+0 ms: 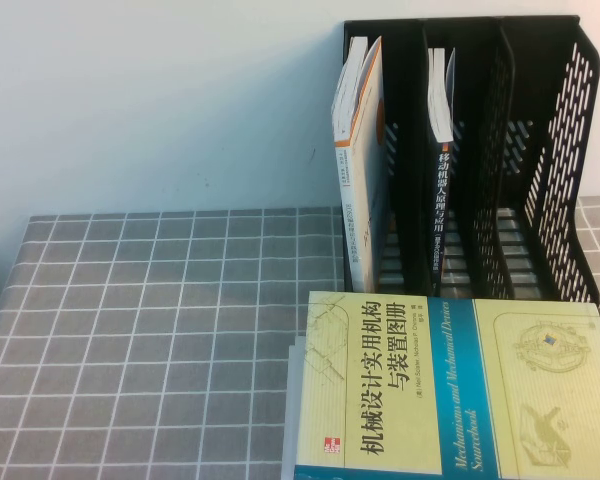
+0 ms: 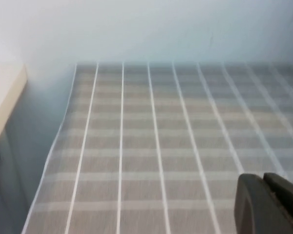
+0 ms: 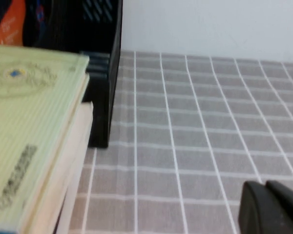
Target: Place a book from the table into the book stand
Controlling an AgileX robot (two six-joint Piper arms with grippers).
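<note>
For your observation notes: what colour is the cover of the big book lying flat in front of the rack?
Pale yellow-green, on the book; clearest in the high view.

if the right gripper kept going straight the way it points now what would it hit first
Probably nothing soon: ahead of the right gripper lies bare table, then the wall. The book and stand sit off to one side. The left gripper hangs over bare cloth.
</note>
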